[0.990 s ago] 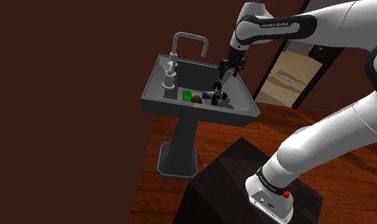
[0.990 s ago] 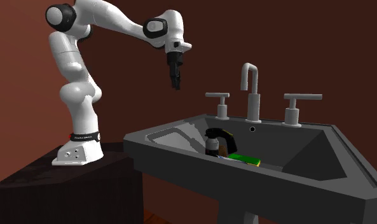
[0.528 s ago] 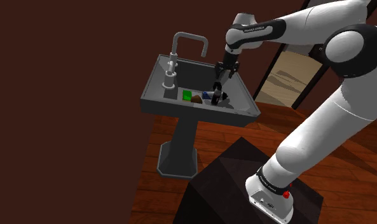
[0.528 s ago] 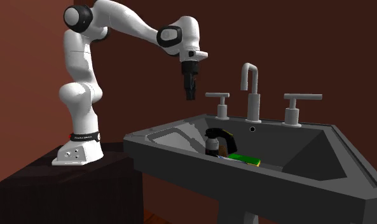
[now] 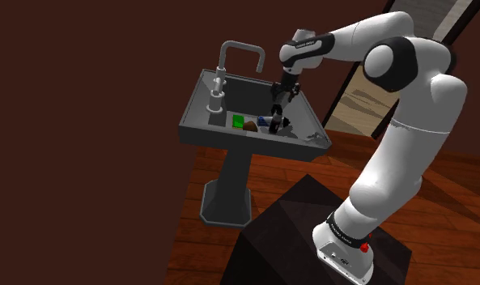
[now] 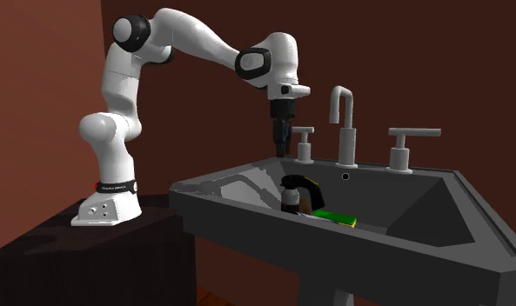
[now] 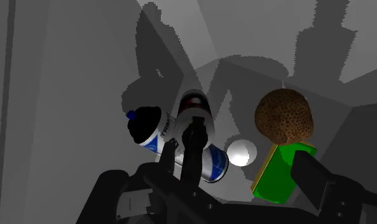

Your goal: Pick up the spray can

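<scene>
Your spray can (image 7: 149, 130), white-and-blue with a black cap, lies on its side in the grey sink (image 6: 247, 228), near a brown sphere (image 7: 283, 118) and a green block (image 7: 279, 175). Claw (image 6: 281, 148) hangs over it, fingers apart, gripping nothing.

Below your tool (image 6: 280, 148) the air is not free down into the sink (image 6: 404, 261). There the upright black trigger bottle (image 7: 193, 121) rises across the lying spray can's (image 7: 154, 135) middle; its capped end lies bare. The brown ball (image 7: 283, 118) and green block (image 7: 279, 175) crowd the other side. A handle (image 6: 301, 141) and the faucet (image 6: 341, 122) stand near the tool.
</scene>
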`<action>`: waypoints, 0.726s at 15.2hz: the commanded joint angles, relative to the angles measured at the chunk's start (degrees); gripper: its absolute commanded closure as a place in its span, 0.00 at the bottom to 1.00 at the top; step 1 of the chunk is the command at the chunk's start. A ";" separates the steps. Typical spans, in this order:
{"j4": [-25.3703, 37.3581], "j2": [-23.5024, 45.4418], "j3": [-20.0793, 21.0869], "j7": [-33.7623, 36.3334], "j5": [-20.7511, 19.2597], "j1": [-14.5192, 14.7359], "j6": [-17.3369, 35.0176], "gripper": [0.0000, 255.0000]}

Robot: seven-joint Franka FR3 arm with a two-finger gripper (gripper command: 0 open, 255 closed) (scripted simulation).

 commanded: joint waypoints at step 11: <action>9.87 14.40 -0.09 -1.20 5.20 -4.03 3.62 0.00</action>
